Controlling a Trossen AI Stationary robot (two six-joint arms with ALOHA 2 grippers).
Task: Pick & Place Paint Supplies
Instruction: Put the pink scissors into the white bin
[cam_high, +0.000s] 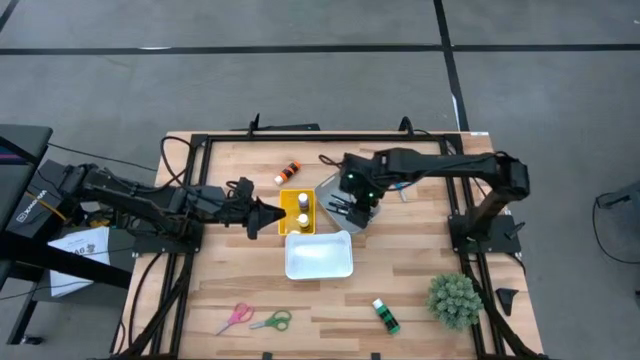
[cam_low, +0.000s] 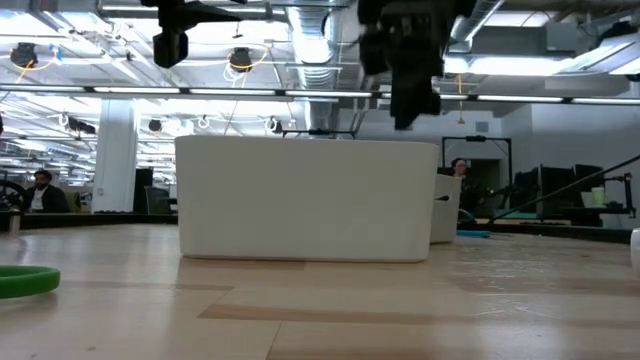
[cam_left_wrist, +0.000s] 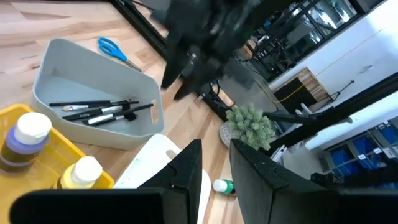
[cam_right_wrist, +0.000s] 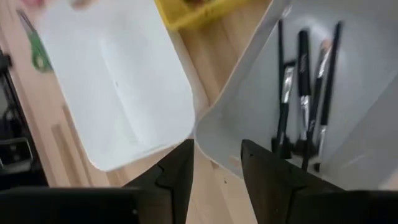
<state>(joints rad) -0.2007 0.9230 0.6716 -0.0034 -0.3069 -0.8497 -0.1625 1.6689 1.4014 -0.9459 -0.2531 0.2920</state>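
Wood table (cam_high: 420, 290) in an open workshop bears three bins, five paintbrushes (cam_right_wrist: 305, 93) lying in the grey bin (cam_left_wrist: 93, 93), while both grippers hover empty, fingers slightly apart.

L arm reached in from the table's left edge, stretched nearly flat toward the middle, left gripper (cam_high: 268, 217) pointing right, fingers (cam_left_wrist: 186, 167) slightly parted w/ nothing between them. R arm came from its base at the right side, elbow bent, forearm running left; right gripper (cam_high: 352, 214) hung near centre, angled down, fingers (cam_right_wrist: 177, 169) apart, holding nothing.
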